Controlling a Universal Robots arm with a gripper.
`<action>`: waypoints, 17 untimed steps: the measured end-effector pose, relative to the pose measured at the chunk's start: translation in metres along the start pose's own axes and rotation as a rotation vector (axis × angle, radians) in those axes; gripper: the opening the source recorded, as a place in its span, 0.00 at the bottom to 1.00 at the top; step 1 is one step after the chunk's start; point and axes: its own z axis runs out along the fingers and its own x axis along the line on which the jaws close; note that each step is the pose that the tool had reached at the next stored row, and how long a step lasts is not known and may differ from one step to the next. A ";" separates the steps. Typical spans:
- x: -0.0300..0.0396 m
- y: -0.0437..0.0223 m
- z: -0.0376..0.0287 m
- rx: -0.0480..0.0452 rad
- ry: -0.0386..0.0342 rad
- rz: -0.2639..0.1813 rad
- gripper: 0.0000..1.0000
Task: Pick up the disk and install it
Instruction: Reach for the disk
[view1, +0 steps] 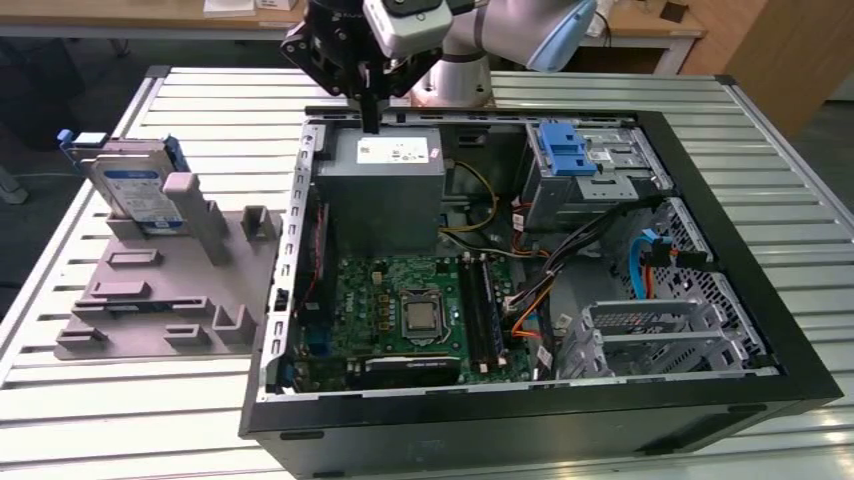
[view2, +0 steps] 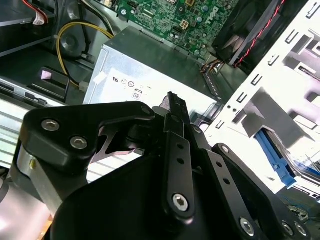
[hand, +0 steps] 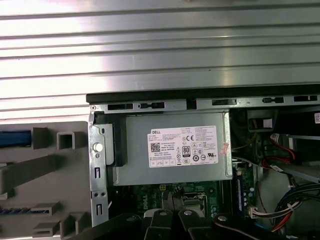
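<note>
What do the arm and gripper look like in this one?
The arm is silver-grey with rounded tubular segments and a white box near the wrist. The gripper is matte black, built from flat jointed bars fastened with silver screws.

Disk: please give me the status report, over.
Pincer shut, empty, above the grey metal box. Disk standing in the grey holder, outside the case. Nothing blocks the disk from above.

Arm (view1: 531, 32) is made of rounded silver-grey links, w/ a white box (view1: 407, 22) at the wrist. Gripper (view2: 175, 102) is built from matte black linkage bars, pinned w/ silver hex-socket screws (view2: 180, 201).
</note>
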 end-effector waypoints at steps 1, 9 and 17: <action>0.0002 0.0000 0.0001 0.0000 0.0000 0.000 0.11; 0.0077 -0.0008 0.0057 0.0001 0.0007 0.000 0.11; 0.0125 -0.0013 0.0087 0.0000 0.0008 0.000 0.11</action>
